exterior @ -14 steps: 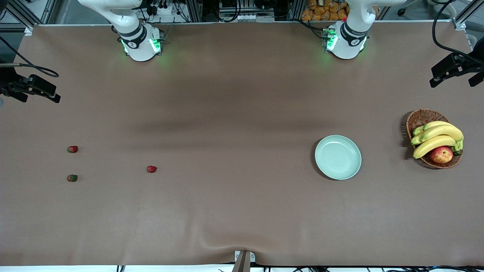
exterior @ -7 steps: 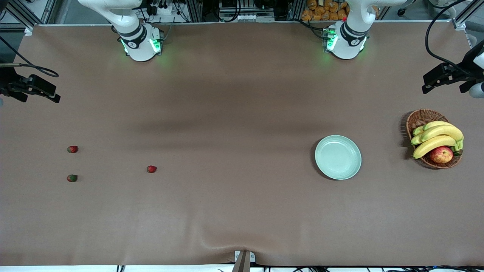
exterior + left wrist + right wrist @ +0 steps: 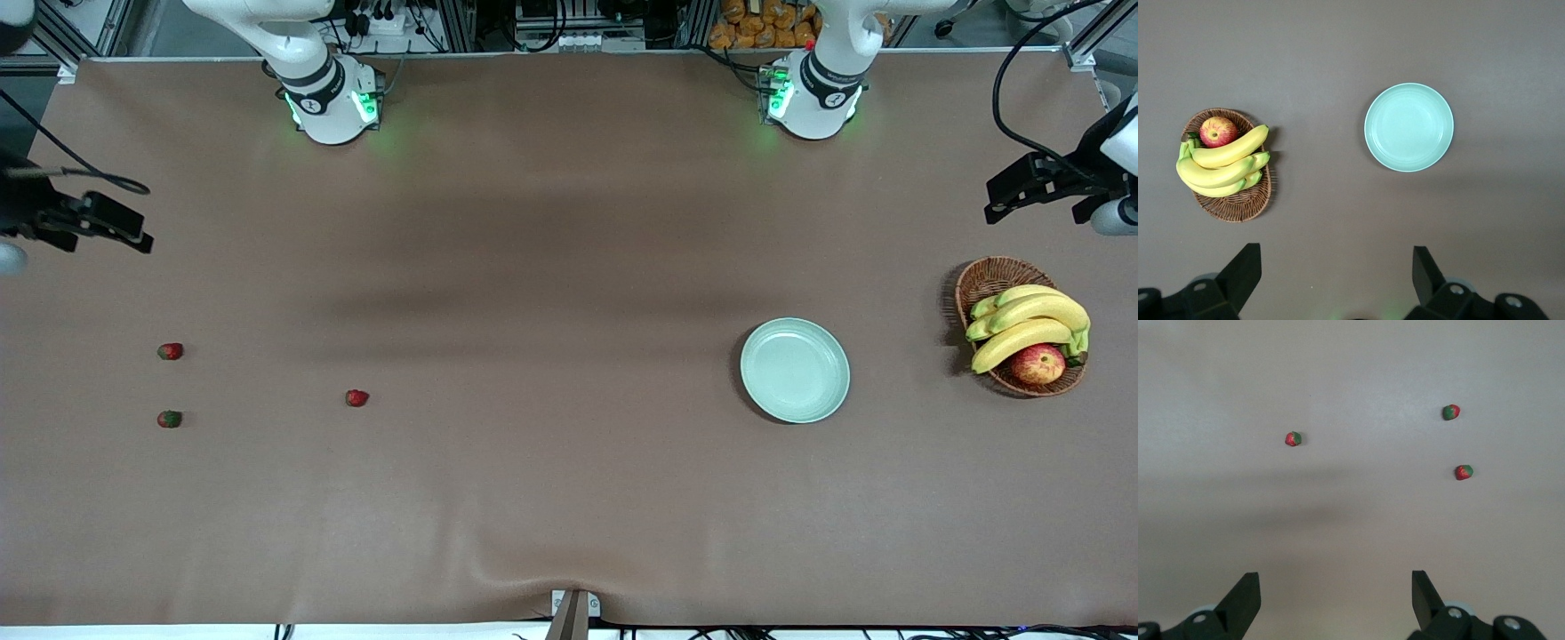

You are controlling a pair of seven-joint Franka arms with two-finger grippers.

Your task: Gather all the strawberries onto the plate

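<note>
1. Strawberries (image 3: 356, 397) lie near the right arm's table edge; plate (image 3: 795, 370) empty.
2. Light, soft: pinch gently across the body.
3. Left gripper (image 3: 1335, 280) and right gripper (image 3: 1333, 600) hover, fingers spread.

You only get the tips of the right claw (image 3: 1335, 607) in the right wrist view; the lower edge cuts off everything above the two spread fingers. The left claw (image 3: 1336, 283) is cropped the same way in the left wrist view. From the front, both claws sit near the side edges of the frame, and you can read their fingers there. The strawberries (image 3: 170, 351) are small from the front, but you can make out some of their caps. In the basket (image 3: 989, 278), the bananas (image 3: 1031, 313) hide part of the apple (image 3: 1037, 364).
</note>
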